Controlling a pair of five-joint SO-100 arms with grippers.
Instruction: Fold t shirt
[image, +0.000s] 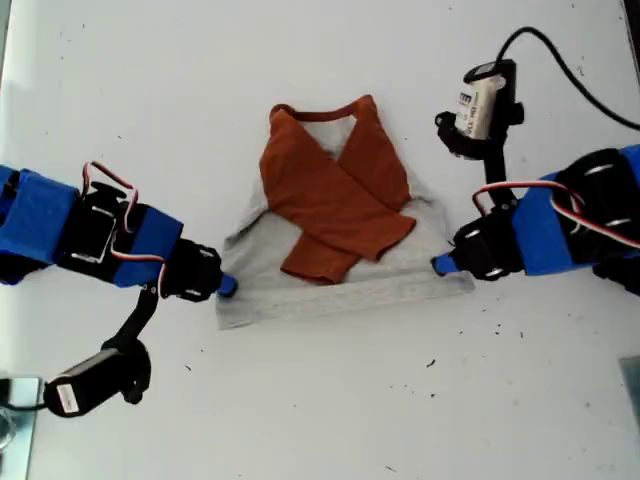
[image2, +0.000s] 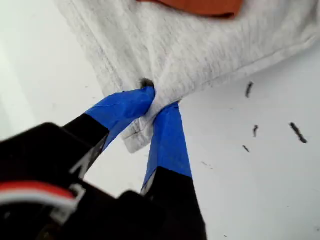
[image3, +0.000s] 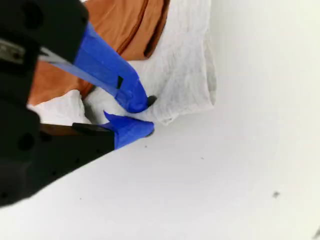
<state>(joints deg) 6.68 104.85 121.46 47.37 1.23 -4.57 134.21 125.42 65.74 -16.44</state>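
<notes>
Blue-taped fingers (image2: 125, 107) of the first gripper (image2: 160, 97) fill the near part of the first wrist view, closed tight on one corner of the shirt's (image: 330, 285) grey hem, with the cloth puckered between them. In the exterior view this is the arm coming in from the exterior view's right.

The second gripper (image3: 142, 116) comes in from the exterior view's left and sits at the other hem corner. Its jaws stand narrow, one tip pressing on the grey cloth and the other low by the table (image: 320, 420). The hem is pinched between them.

The shirt lies flat in the middle of the white table. Its collar points toward the top of the exterior view, and its two orange sleeves (image: 335, 205) are crossed over the body. The hem runs between the two grippers.

With the sleeves already in, the step in hand looks like taking both lower corners for the fold of the hem up toward the collar. That move would call for a firm hold at both corners. Both arms would then need to lift evenly and carry the hem over the crossed sleeves without dragging them.
</notes>
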